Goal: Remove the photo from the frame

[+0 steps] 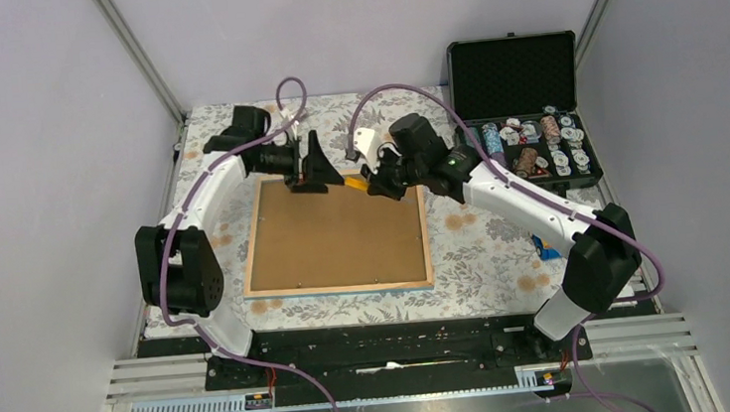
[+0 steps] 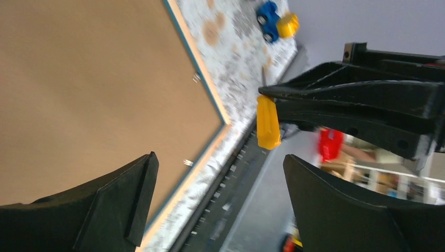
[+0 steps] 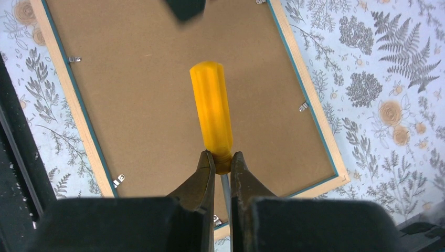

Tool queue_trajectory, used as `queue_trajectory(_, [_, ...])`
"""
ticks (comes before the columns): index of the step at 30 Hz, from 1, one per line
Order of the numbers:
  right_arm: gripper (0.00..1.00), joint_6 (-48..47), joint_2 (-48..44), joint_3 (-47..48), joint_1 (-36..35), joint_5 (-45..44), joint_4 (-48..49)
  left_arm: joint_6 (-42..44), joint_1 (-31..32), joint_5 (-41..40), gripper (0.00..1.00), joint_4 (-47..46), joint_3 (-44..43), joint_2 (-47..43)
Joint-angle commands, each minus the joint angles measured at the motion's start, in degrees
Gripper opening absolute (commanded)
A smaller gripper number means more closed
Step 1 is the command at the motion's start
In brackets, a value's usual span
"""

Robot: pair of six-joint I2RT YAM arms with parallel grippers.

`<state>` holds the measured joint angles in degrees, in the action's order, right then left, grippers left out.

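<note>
The frame (image 1: pixel 339 233) lies face down on the floral cloth, brown back panel up inside a pale wood rim; it also fills the right wrist view (image 3: pixel 147 79) and the left wrist view (image 2: pixel 94 79). The photo is hidden beneath that panel. My right gripper (image 3: pixel 220 157) is shut on a yellow-handled screwdriver (image 3: pixel 212 113), pinching the handle's neck above the frame's far edge (image 1: pixel 384 179). The screwdriver (image 2: pixel 267 123) hangs in the air ahead of the left gripper. My left gripper (image 2: pixel 219 157) stands open and empty over the frame's far left part (image 1: pixel 316 175).
Small metal tabs (image 3: pixel 74 59) (image 3: pixel 303 106) (image 3: pixel 119 180) sit along the frame's inner rim. An open black case (image 1: pixel 519 73) with poker chips (image 1: pixel 535 141) stands at the back right. A small blue toy (image 1: pixel 545 247) lies on the cloth by the right arm.
</note>
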<state>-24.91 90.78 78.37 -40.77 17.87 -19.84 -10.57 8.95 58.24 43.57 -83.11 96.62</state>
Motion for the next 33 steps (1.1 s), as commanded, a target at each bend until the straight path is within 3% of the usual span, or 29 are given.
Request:
queue_trajectory(1, [0.00, -3.59, -0.83, 1.52, -3.04, -3.55, 3.31, -5.53, 1.84, 8.00, 0.93, -4.73, 3.06, -1.22])
queue_trajectory(5, [0.00, -2.99, -0.47, 1.56, -5.04, -3.79, 4.61, -6.13, 3.01, 8.13, 0.84, -5.98, 4.00, -1.43])
queue_trajectory(10, [0.00, -3.13, -0.01, 1.57, -6.24, -4.10, 6.44, -7.71, 3.81, 7.97, 0.64, -7.71, 5.34, -0.74])
queue_trajectory(16, [0.00, -4.21, 1.37, 2.01, -7.25, -5.61, 8.57, -10.33, 4.56, 8.56, 0.51, -10.77, 6.78, -0.75])
queue_trajectory(19, [0.00, -4.42, 1.45, 2.24, -7.36, -4.36, 8.98, -10.77, 4.67, 8.74, 0.37, -11.26, 6.85, -0.59])
queue_trajectory(21, [0.10, -4.35, 0.98, 1.87, -7.39, -4.17, 9.00, -10.31, 4.62, 8.48, 0.24, -11.24, 5.94, -0.56])
queue_trajectory(24, [0.44, -4.35, 0.36, 2.13, -7.29, -7.33, 6.23, -7.09, 4.35, 7.12, 0.05, -8.08, 4.16, -0.53])
queue_trajectory(25, [0.50, -4.68, -0.01, 1.70, -7.29, -8.56, 5.50, -5.49, 4.23, 6.48, 0.00, -6.88, 3.64, -0.55])
queue_trajectory(30, [0.84, -5.45, -4.35, -2.40, -4.55, -5.45, 1.81, -0.63, 3.28, 5.75, 0.00, -2.36, 1.77, -0.56])
queue_trajectory(33, [0.96, -4.03, -5.69, -2.99, -0.90, 0.71, -1.59, 2.64, 3.00, 6.41, 0.00, 1.21, 0.37, -0.23])
